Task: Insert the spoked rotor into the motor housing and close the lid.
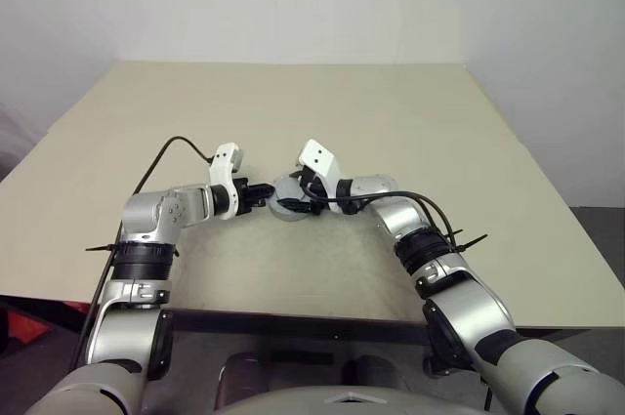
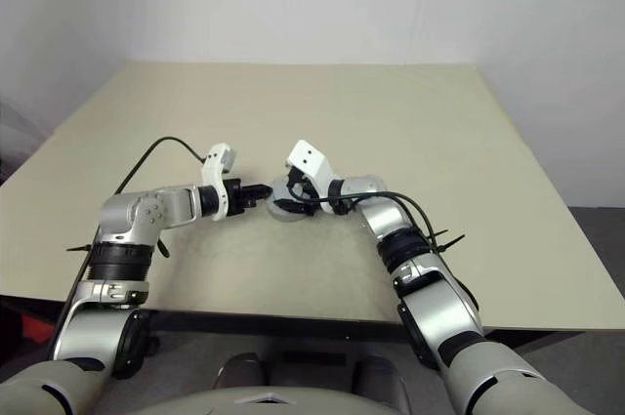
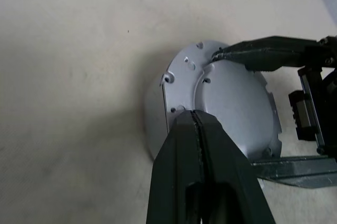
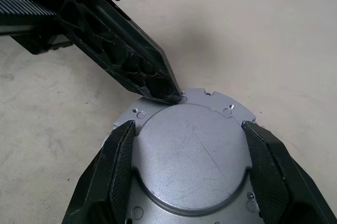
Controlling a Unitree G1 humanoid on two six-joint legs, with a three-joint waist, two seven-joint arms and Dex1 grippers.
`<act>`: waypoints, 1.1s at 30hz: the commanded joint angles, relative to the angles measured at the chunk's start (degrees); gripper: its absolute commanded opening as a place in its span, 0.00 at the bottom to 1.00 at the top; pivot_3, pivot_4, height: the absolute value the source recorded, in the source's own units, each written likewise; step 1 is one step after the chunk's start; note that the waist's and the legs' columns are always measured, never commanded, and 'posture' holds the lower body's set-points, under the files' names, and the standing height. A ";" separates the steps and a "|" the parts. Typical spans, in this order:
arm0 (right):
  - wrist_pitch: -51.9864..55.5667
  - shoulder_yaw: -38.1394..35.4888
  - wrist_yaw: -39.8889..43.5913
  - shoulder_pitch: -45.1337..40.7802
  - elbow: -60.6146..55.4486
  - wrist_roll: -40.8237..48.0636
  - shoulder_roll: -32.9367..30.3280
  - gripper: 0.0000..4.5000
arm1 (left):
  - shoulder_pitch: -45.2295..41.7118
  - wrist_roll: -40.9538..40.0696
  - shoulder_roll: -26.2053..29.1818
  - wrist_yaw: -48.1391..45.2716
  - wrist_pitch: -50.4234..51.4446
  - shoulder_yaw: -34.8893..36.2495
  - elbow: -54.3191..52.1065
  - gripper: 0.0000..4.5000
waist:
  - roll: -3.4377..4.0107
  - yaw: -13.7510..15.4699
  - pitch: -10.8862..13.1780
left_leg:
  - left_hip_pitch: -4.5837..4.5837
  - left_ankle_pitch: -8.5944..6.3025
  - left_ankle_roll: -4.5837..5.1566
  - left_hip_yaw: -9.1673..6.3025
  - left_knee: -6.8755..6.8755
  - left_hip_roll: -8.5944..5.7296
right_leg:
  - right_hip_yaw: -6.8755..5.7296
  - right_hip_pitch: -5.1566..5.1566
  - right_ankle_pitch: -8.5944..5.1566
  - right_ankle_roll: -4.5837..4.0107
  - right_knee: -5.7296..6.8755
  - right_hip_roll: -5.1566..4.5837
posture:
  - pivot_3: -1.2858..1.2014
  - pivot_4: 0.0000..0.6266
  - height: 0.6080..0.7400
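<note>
Left gripper [image 1: 262, 194]: both black fingers pressed together with no gap and nothing pinched between them; the joined tip touches the stepped edge of the motor housing's grey plate, as the right wrist view shows [image 4: 171, 96].
Left arm: reaches in from the robot's left over the table [image 1: 410, 112], its white-capped wrist just left of the housing, a black cable looping back from it.
Motor housing [image 1: 290, 202]: a round squat silver-grey body sitting on the tabletop, between the two grippers near the front middle of the table. What faces the wrist cameras is a flat grey plate with a raised round centre, small screw holes and notches around its flange [image 3: 231, 103]. Windings and inner parts cannot be seen from these angles.
Right gripper [image 4: 189, 166]: fingers spread wide, one on each side of the housing's raised centre, both lying against its edge and gripping the housing across its width. In the left wrist view one finger [image 3: 263, 54] lies along the far rim and the other along the near rim.
Right arm: comes in from the robot's right, wrist bent toward the left, white cap just above the housing.
Table: pale beige surface beneath the housing and grippers.
</note>
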 commanded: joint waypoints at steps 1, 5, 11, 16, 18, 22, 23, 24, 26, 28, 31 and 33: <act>2.09 1.93 -0.57 1.52 2.32 -3.01 -1.22 0.69 | 0.61 -0.22 0.40 0.20 3.62 -0.07 0.95 0.01 | 0.02 0.00 -0.02 | 0.00 0.00 0.00 0.00 -0.01 0.00 | 0.00 0.01 -0.01 0.02 -0.02 0.00 | 0.52 0.00 1.00; 3.32 1.53 -0.01 1.42 1.97 -2.26 -1.07 0.69 | 0.67 -1.36 0.51 -0.82 5.34 0.33 0.07 0.01 | 0.02 -0.01 -0.03 | 0.00 0.00 0.00 0.00 -0.03 0.00 | 0.00 0.02 -0.05 0.08 -0.06 0.00 | 0.52 0.00 1.00; 4.35 0.87 3.72 2.19 -3.29 0.09 -1.44 1.00 | 0.94 -1.21 0.53 -0.83 5.82 0.27 -0.27 0.00 | 0.02 0.00 -0.03 | -0.04 -0.01 0.02 -0.01 -0.09 -0.01 | -0.01 0.04 -0.06 0.10 -0.17 0.00 | 0.52 0.00 1.00; 7.40 -2.44 3.56 0.75 -7.78 3.46 -0.84 1.00 | 1.00 -1.12 0.71 -1.15 5.84 0.06 -0.32 0.00 | 0.01 0.01 -0.02 | -0.09 -0.02 0.03 0.00 -0.21 -0.01 | -0.03 -0.02 0.07 -0.13 -0.21 0.01 | 0.52 0.00 1.00; 10.73 -5.51 1.80 -0.97 -9.18 5.99 -0.14 1.00 | 1.07 -1.14 0.67 -1.25 5.91 -0.04 -0.51 0.00 | 0.01 0.02 0.02 | -0.12 -0.02 0.03 0.00 -0.26 -0.02 | -0.03 -0.06 0.09 -0.15 -0.23 0.01 | 0.52 0.00 1.00; 18.07 -11.06 -2.75 -4.81 -10.69 9.68 0.58 1.00 | 1.35 -1.31 0.34 -1.29 6.14 -0.38 -1.21 0.00 | 0.02 0.03 0.16 | -0.17 -0.01 0.02 0.00 -0.28 -0.03 | -0.03 -0.13 0.09 -0.15 -0.22 0.00 | 0.52 0.00 1.00; 21.54 -12.50 -4.17 -6.14 -10.86 10.60 0.46 1.00 | 1.39 -1.32 0.20 -1.27 6.09 -0.39 -1.24 0.00 | 0.02 0.04 0.16 | -0.17 0.00 0.01 0.00 -0.28 -0.03 | -0.03 -0.14 0.09 -0.15 -0.22 0.00 | 0.52 0.00 1.00; 24.00 -13.39 -5.09 -7.00 -11.04 11.23 0.37 1.00 | 1.42 -1.33 0.12 -1.26 6.05 -0.37 -1.25 0.00 | 0.03 0.05 0.17 | -0.16 0.00 0.01 0.00 -0.30 -0.03 | -0.03 -0.15 0.08 -0.14 -0.22 0.00 | 0.52 0.00 1.00; 32.88 -14.74 -5.41 -8.63 -12.25 13.36 -0.54 1.00 | 1.55 -1.35 -0.02 -1.22 6.01 -0.39 -1.41 0.00 | 0.03 0.23 0.17 | -0.16 0.01 -0.01 0.00 -0.35 -0.03 | -0.03 -0.16 0.07 -0.13 -0.23 0.01 | 0.52 0.00 1.00; 39.34 -15.16 -4.98 -9.25 -13.22 14.94 -1.71 1.00 | 1.67 -1.39 -0.05 -1.24 6.01 -0.36 -1.62 0.00 | 0.03 0.45 0.17 | -0.16 0.01 -0.02 0.00 -0.41 -0.05 | -0.03 -0.15 0.05 -0.09 -0.25 0.00 | 0.52 0.00 1.00; 51.31 -16.38 -3.13 -10.33 -12.44 18.02 -5.09 1.00 | 2.04 -1.43 0.04 -1.30 5.80 -0.29 -1.89 0.00 | 0.03 0.81 0.18 | -0.20 0.10 -0.17 0.00 -0.44 -0.06 | -0.03 -0.17 0.01 -0.04 -0.29 0.00 | 0.52 0.00 1.00; 58.31 -17.47 -2.30 -11.21 -11.20 20.29 -6.98 1.00 | 2.31 -1.46 0.07 -1.22 5.71 -0.21 -2.11 0.00 | 0.02 1.03 0.19 | -0.27 0.12 -0.21 0.00 -0.45 -0.07 | -0.03 -0.22 0.01 -0.03 -0.30 0.00 | 0.52 0.00 1.00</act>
